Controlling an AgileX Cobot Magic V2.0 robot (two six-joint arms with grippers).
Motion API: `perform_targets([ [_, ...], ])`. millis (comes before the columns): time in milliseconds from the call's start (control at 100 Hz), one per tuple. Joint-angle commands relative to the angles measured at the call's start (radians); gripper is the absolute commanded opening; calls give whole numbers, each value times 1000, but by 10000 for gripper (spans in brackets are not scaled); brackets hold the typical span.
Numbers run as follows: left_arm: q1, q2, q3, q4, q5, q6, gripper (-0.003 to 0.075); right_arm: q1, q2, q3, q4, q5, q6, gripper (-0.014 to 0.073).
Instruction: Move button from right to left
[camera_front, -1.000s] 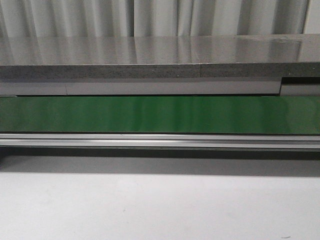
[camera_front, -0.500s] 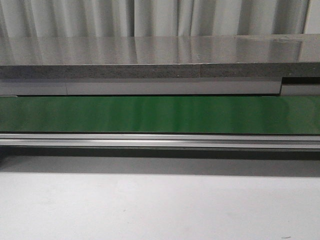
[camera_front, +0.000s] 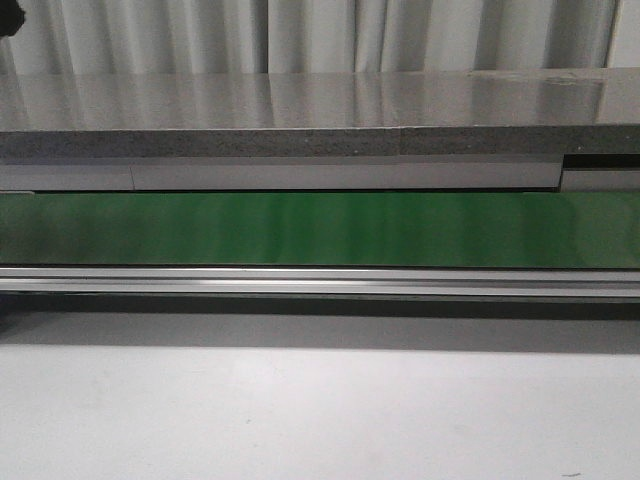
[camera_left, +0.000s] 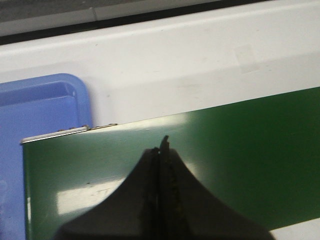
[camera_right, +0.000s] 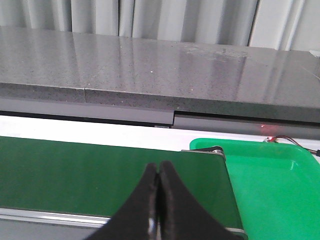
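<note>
Left gripper (camera_left: 160, 150): the two black fingers (camera_left: 145, 200) are pressed together along their full visible length, tips meeting, with nothing between them. They hang over the green conveyor belt (camera_left: 240, 150) close to its end, where a thin metal edge strip (camera_left: 65, 132) borders it. Beyond that end, off to the side of the fingers, lies a blue tray (camera_left: 45, 105); its visible portion shows bare plastic except for slivers of something darker at the left picture edge. Past the fingertips runs a white surface (camera_left: 200, 65) alongside the belt. Right gripper (camera_right: 159, 172): its black fingers (camera_right: 172, 210) are likewise closed tip to tip and grip nothing. They sit over the belt's opposite end, with a green tray (camera_right: 270, 190) just beside that end, off to the side of the fingers, and its visible floor is bare. Ahead of the fingertips stands a grey stone-look counter (camera_right: 150, 60) backed by pale curtains (camera_right: 165, 17). The front view shows a bare stretch of the belt between a metal rail (camera_front: 320, 280) and the counter. The button cannot be located in any view: not on the visible belt, not in the visible part of either tray, not in either gripper.
</note>
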Motion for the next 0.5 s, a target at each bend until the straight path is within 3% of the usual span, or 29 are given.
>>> perform_targets([
  [0, -31, -71, -18, -34, -45, -12, -20, 2, 9, -27, -10, -67, 2, -67],
  [490, -55, -384, 254, -95, -153, -12, -20, 2, 9, -27, -10, -67, 2, -67],
])
